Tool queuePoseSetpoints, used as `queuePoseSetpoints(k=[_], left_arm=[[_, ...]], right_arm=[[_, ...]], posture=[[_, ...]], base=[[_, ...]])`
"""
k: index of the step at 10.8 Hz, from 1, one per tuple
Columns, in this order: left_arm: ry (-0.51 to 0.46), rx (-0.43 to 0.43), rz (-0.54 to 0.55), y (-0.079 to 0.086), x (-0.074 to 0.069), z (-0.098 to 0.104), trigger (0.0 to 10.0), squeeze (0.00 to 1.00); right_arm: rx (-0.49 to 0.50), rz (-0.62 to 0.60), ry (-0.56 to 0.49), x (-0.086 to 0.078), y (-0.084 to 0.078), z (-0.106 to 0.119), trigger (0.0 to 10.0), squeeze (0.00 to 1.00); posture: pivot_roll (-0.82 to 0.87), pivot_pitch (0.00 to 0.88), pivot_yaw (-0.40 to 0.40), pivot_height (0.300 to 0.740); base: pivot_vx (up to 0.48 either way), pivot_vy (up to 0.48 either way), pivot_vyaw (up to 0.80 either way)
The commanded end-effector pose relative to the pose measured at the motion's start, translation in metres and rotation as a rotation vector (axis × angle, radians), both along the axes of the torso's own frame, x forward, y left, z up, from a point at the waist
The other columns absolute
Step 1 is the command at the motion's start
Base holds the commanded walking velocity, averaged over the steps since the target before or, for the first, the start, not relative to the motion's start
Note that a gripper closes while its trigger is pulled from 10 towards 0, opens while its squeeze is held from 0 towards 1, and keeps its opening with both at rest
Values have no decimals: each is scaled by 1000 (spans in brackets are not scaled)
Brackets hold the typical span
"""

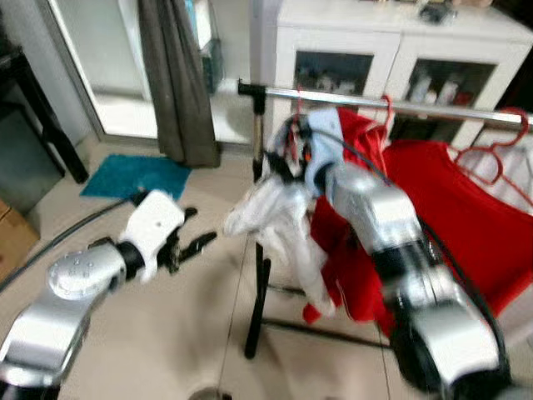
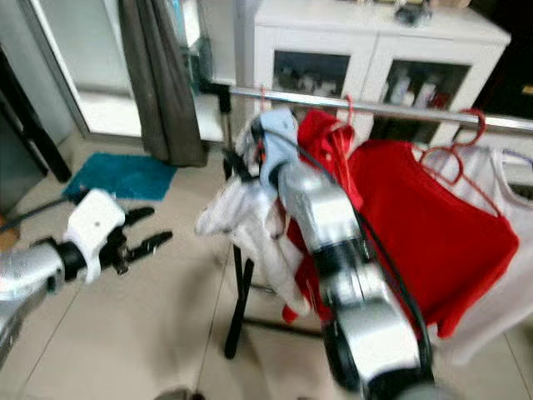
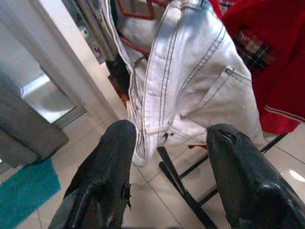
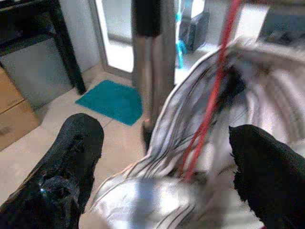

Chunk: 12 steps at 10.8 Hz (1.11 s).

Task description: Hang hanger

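**Black jaws spread wide at a metal clothes rail**

The right gripper was raised at the rail's end post, jaws wide apart around a red hanger draped with a pale striped garment. The left gripper hovered low and left of the rack, well apart from it, jaws open and empty, pointing at the hanging white jeans. Behind them the metal rail carried a red shirt and further red hangers. A teal mat lay on the tiled floor.
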State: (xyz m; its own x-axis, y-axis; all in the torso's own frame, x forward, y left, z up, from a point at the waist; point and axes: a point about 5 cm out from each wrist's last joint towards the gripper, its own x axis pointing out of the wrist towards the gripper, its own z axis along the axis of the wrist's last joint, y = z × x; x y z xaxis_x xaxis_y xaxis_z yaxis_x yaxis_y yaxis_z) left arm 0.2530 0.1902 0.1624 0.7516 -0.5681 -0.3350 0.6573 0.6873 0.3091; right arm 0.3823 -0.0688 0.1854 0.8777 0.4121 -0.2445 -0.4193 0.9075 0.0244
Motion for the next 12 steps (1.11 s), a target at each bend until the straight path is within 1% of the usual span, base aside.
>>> queuePoseSetpoints(k=[1, 3, 5, 6, 7, 8, 9, 10, 11, 12], left_arm=[[-3, 11, -22, -1, 1, 2, 10000, 0], [1, 15, -33, -2, 2, 3, 10000, 0], [7, 25, -39, -1, 0, 3, 10000, 0], [9, 33, -38, 2, -2, 5, 10000, 0], [18, 43, -33, 5, -7, 7, 10000, 0], [25, 51, -30, 7, -9, 7, 10000, 0], [37, 63, -25, 9, -12, 6, 10000, 0], [41, 66, -23, 10, -13, 7, 10000, 0], [46, 67, -22, 9, -15, 8, 10000, 0], [51, 70, -21, 10, -17, 8, 10000, 0]], right_arm=[[-24, -39, -24, 7, -2, 2, 10000, 0], [-44, -97, -35, 16, 0, 4, 10000, 0], [-51, -109, -49, 22, 7, 7, 10000, 0], [-33, -100, -60, 24, 14, 11, 4510, 0], [-38, -86, -65, 25, 19, 12, 1725, 0], [-51, -82, -67, 25, 20, 11, 1020, 0], [-82, -77, -69, 25, 21, 9, 0, 0], [-99, -77, -62, 25, 20, 6, 0, 0], [-118, -91, -48, 24, 16, 1, 0, 0], [-117, -119, -31, 25, 11, -3, 0, 0]], posture=[[-2, 0, 51, 740], [1, 0, 56, 740], [16, 0, 58, 740], [40, 1, 53, 740], [60, 24, 54, 740], [67, 34, 54, 740], [80, 53, 54, 740], [85, 62, 52, 740], [90, 71, 50, 740], [93, 76, 50, 740]], base=[[0, 0, 0], [0, 0, 0], [0, 0, 0], [0, 0, 0], [0, 0, 0], [0, 0, 0], [0, 0, 0], [0, 0, 0], [0, 0, 0], [0, 0, 0]])
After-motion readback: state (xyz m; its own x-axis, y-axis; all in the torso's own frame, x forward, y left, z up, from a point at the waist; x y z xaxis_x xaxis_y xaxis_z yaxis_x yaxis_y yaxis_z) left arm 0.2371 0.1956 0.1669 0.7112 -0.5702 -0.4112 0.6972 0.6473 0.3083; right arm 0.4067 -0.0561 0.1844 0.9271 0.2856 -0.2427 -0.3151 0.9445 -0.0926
